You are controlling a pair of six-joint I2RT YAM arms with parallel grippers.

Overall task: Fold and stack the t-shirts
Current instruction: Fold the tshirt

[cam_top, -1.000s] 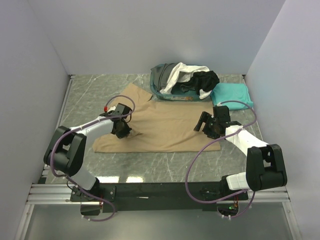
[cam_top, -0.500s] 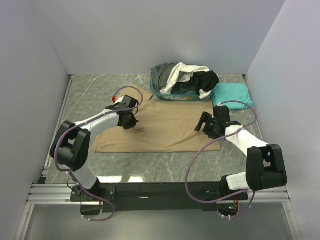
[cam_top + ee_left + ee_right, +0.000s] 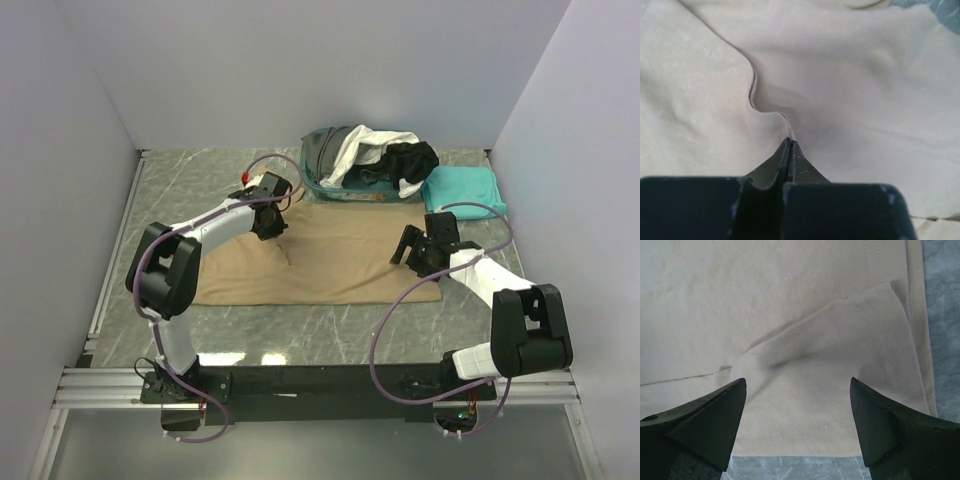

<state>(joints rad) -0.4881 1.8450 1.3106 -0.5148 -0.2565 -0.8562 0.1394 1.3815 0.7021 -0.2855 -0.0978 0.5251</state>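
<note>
The tan t-shirt (image 3: 335, 262) lies spread on the table in the middle. My left gripper (image 3: 270, 223) is shut on a pinched ridge of its cloth near the upper left part; the left wrist view shows the shut tips (image 3: 789, 142) with a tan fold (image 3: 765, 102) running out from them. My right gripper (image 3: 412, 250) is open and empty, low over the shirt's right edge; the right wrist view (image 3: 797, 385) shows a tan sleeve flap (image 3: 860, 335) between the jaws. A folded teal t-shirt (image 3: 462, 188) lies at the back right. White (image 3: 352, 148), black (image 3: 412, 160) and dark grey (image 3: 325, 152) shirts are heaped in the basket.
The teal plastic basket (image 3: 312, 181) stands at the back centre, just beyond the tan shirt. Grey walls close in the left, right and back. Marble table surface (image 3: 180, 190) shows at the left and along the front (image 3: 940, 340).
My left gripper has moved back and to the right toward the basket, pulling the tan shirt's left part with it. The right gripper has hardly moved.
</note>
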